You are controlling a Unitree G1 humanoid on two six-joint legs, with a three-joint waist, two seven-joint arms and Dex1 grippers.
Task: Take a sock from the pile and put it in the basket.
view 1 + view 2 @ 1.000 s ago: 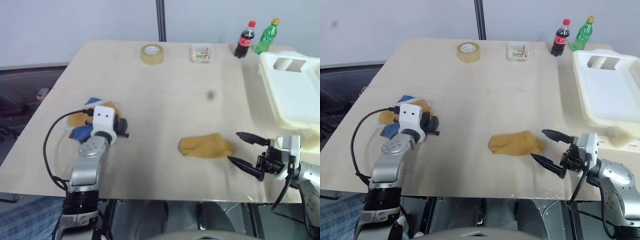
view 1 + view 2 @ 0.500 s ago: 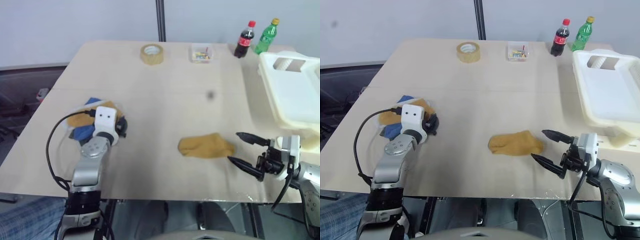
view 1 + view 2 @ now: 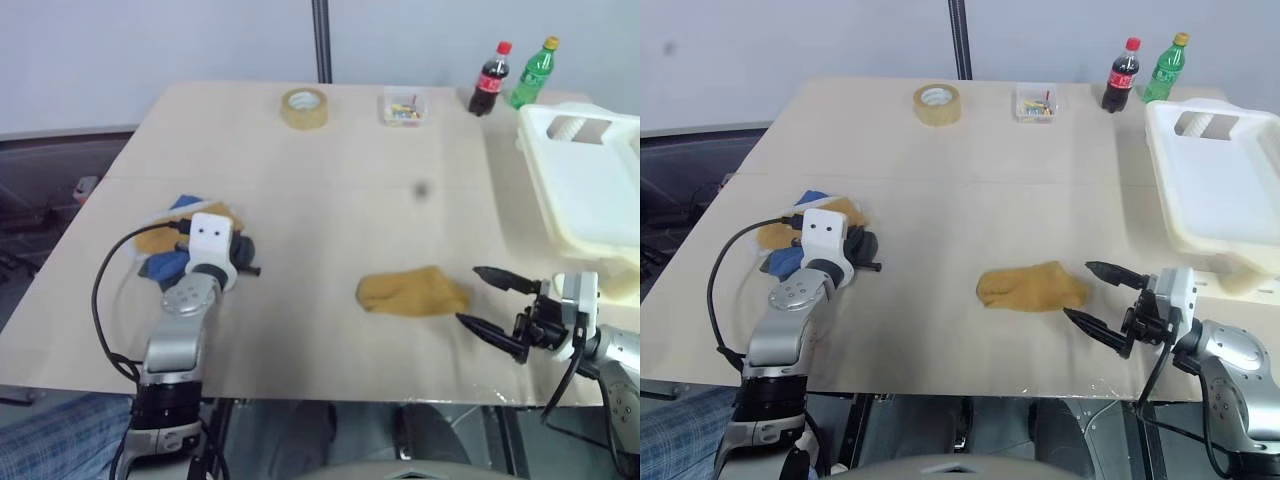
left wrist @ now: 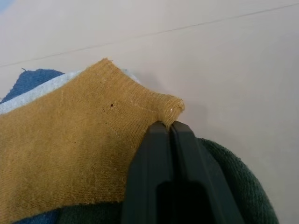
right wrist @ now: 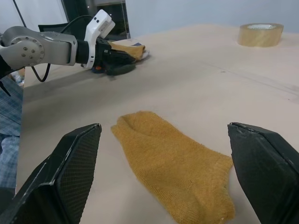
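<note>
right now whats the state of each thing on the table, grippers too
left gripper: shut at the edge of a mustard sock on the pile
right gripper: open, empty, beside the loose sock
loose mustard sock: lying flat mid-table
basket: upright, no sock seen inside
cola bottle: upright, capped
green bottle: upright, capped
tape roll: lying flat

table (image 3: 340, 200): matt pale wood | mustard sock (image 3: 412, 292): knitted cloth | basket (image 3: 585, 190): smooth cream plastic

place: lab or test room | cues: bare plywood table (image 3: 330, 170), plain grey wall (image 3: 150, 50)
</note>
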